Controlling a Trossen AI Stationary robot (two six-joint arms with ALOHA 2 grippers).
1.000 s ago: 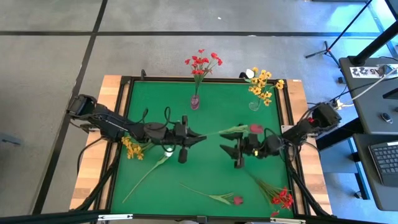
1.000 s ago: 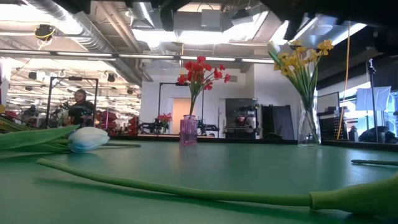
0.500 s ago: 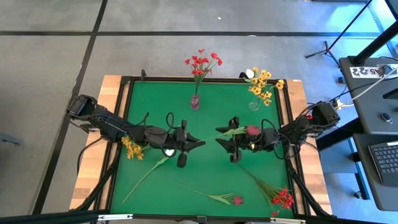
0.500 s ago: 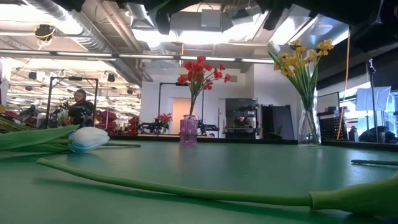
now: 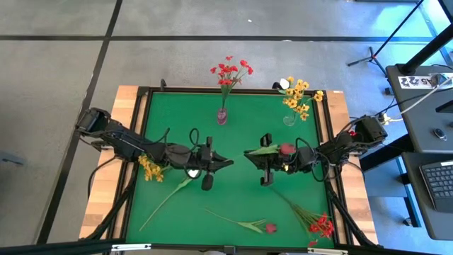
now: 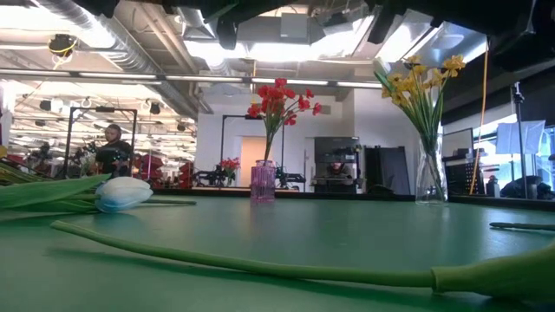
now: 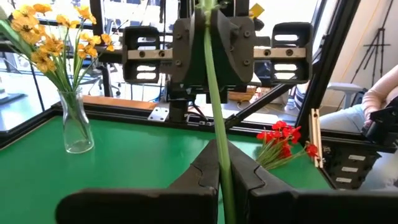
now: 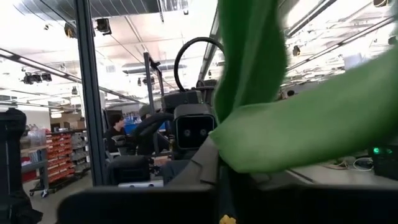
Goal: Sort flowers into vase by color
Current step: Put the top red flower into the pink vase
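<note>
Both my grippers pinch one flower above the green table (image 5: 233,198).
From above, the left gripper (image 5: 225,163) and right gripper (image 5: 249,154) clamp the dark red flower (image 5: 287,148) mid-table. Low down, workshop behind. Left wrist: stem (image 7: 214,112) pinched.

The right pincer (image 5: 249,154) now sits nearer the left one (image 5: 228,163) — closed on the dark red flower's stem (image 5: 263,149).

Broad green leaf (image 8: 280,118) fills the near view, above the right gripper's dark fingers (image 8: 155,199), closed. Other arm's gripper (image 8: 194,134) faces beyond. Person (image 8: 115,134) seated far off.
</note>
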